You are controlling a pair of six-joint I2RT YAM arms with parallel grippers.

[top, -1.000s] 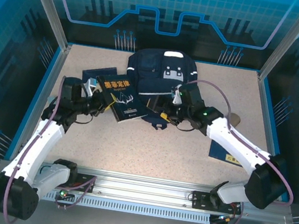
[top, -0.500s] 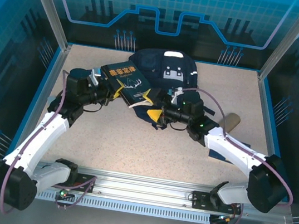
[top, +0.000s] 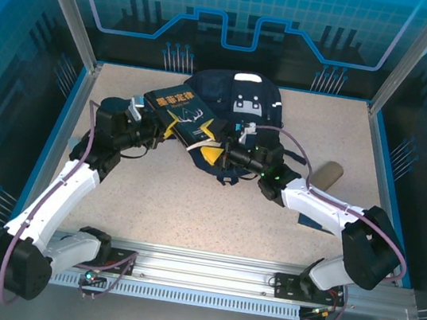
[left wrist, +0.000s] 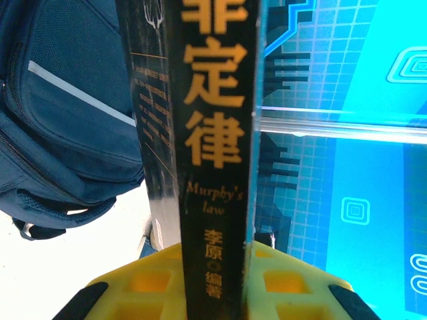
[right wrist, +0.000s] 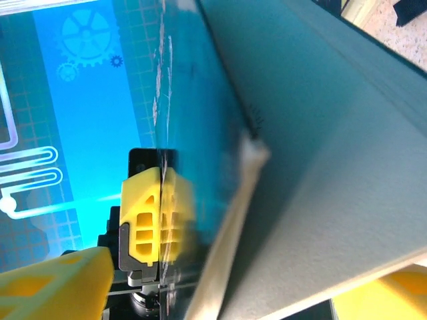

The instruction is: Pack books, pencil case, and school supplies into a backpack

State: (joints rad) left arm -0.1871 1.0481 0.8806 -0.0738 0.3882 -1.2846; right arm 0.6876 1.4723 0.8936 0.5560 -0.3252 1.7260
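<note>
Top external: desk (top: pixel 191 205) is speckled beige, walled in by blue panels. Backpack (top: pixel 242 104) lies flat at the middle of the far edge, navy with grey patches, biggest item by far. Book (top: pixel 182 111) is off the desk and tilted, cover with yellow characters facing up. Its right end is over the backpack's near-left side, its left end out toward the far-left corner.

Left gripper (top: pixel 161 126) has the book at its near-left edge. Left wrist view confirms: jaws closed down to the book's thickness, yellow fingers (left wrist: pixel 133 287) pressed on both covers. The spine, reading "Murphy's law", runs straight up from them, backpack off to one side.

Right gripper (top: pixel 216 154) sits at the book's right end, by the backpack's near edge. Right wrist view: jaws spread wide, straddling the book's cream page edge and cover. One finger (right wrist: pixel 60 280) shows a clear gap to the pages, so no clamp. Other finger is partly hidden behind the cover, contact can't be told.

Tan cylinder (top: pixel 326 175) lies on the desk toward the right edge, apart from the backpack, just beyond the right arm.
</note>
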